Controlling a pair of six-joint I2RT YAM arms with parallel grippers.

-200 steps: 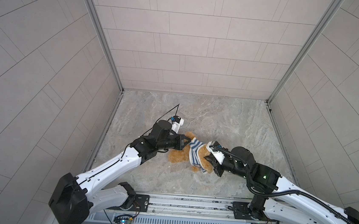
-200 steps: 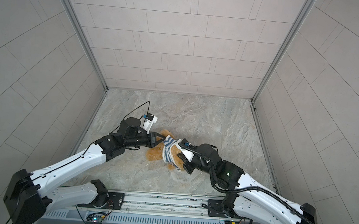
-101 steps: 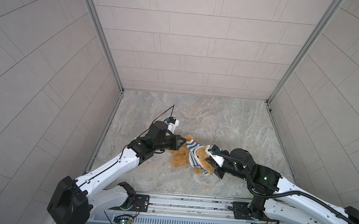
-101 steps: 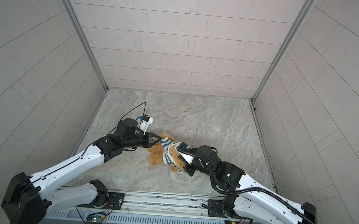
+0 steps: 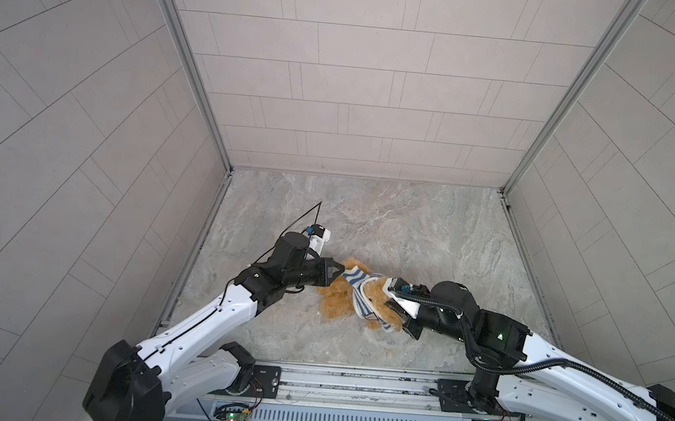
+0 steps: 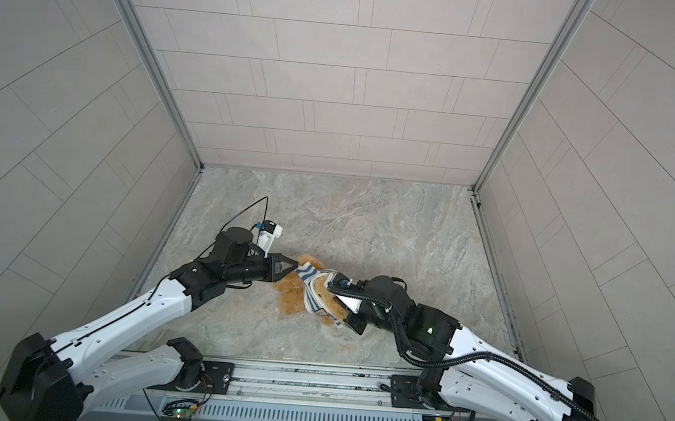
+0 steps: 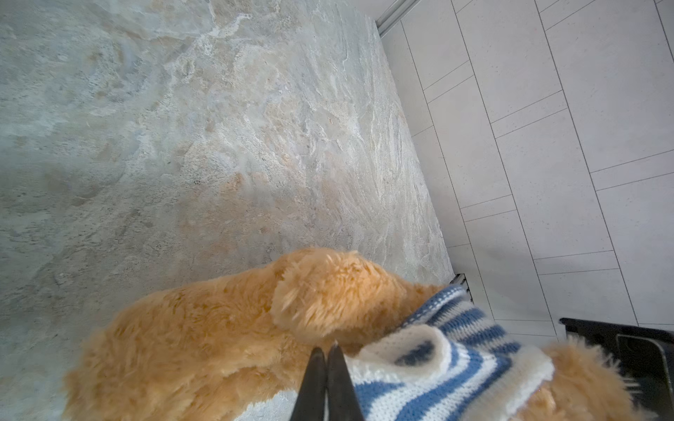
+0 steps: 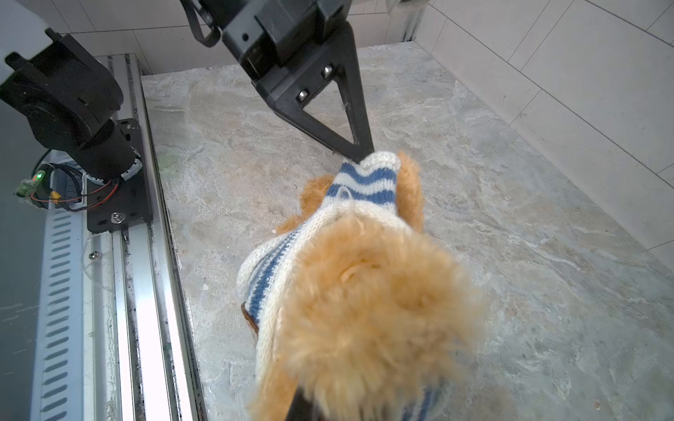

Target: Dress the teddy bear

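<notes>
left wrist: left gripper (image 7: 327, 359) clamps striped blue-white knit shirt (image 7: 437, 379) half-on fluffy golden-brown teddy bear (image 7: 219, 328); right gripper (image 5: 399, 317) hold unseen; next, pull hem down.

This is a robot test cell in a lab. An aluminium rail (image 5: 354, 384) edges the stone-patterned counter (image 5: 368, 222) and carries both arm bases (image 5: 478, 394). On the rail's near side sit bare circuit boards (image 5: 231, 415) with lit LEDs and loose wires. Beyond the rail, pale panel walls (image 5: 360, 76) in metal corner posts (image 5: 190, 61) box the counter on three sides.
</notes>
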